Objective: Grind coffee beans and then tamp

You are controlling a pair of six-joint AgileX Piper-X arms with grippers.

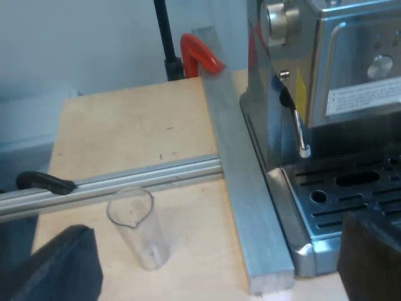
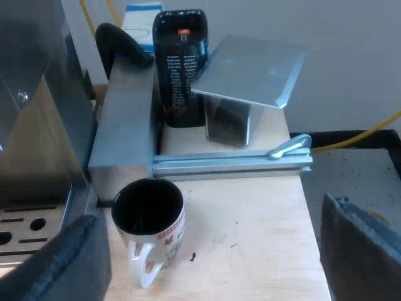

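Observation:
My left gripper (image 1: 213,276) is open above the wooden table. Its fingers (image 1: 56,266) are spread wide with nothing held. A clear, empty measuring glass (image 1: 135,232) stands upright on the wood just ahead of them, beside a metal bar. The espresso machine (image 1: 338,75) stands beyond that bar, its steam wand (image 1: 301,132) hanging over the slotted drip tray (image 1: 332,194). My right gripper (image 2: 216,263) is open too, fingers (image 2: 363,251) wide apart and empty. A white mug (image 2: 149,219) with a dark inside and a red pattern stands by the machine's side (image 2: 31,125).
Aluminium bars (image 1: 244,188) are fixed across the table beside the machine, held by a red clamp (image 1: 199,53) and a black-handled clamp (image 1: 44,182). Beyond a rail (image 2: 232,164) stand a black canister (image 2: 180,63) and a tilted metal plate on a block (image 2: 247,69).

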